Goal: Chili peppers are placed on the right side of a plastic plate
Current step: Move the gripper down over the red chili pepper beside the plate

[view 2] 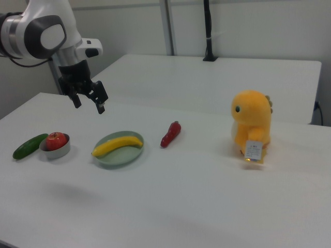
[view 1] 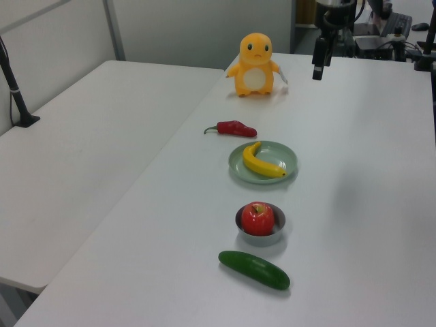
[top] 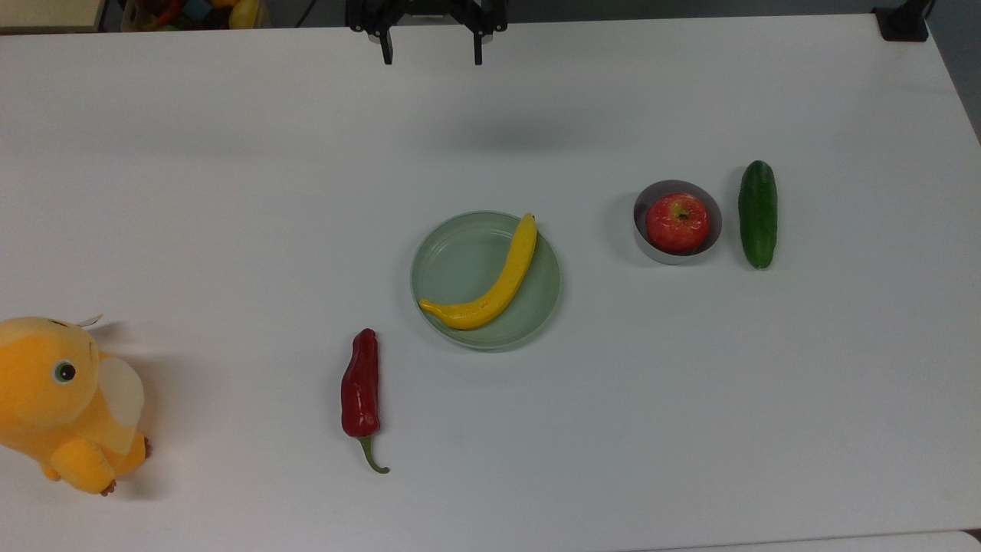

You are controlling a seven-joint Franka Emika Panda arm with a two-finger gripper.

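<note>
The dark-red chili pepper point(top: 360, 390) lies flat on the white table, stem toward the top view's bottom, just down-left of the plastic plate point(top: 454, 261). In the left view the chili point(view 1: 234, 128) sits beyond the plate point(view 1: 279, 154); in the right view the chili point(view 2: 170, 134) is right of the plate point(view 2: 124, 155). A yellow banana point(top: 498, 281) rests across the mint-green plate. My gripper point(top: 431, 55) hangs open and empty high above the table's far edge in the top view, well away from the chili; it also shows as the gripper point(view 1: 318, 67) and the gripper point(view 2: 90, 103).
A grey bowl point(top: 651, 247) holding a red apple point(top: 677, 222) stands right of the plate in the top view, with a green cucumber point(top: 758, 213) beside it. An orange plush toy point(top: 61, 401) sits at the top view's left edge.
</note>
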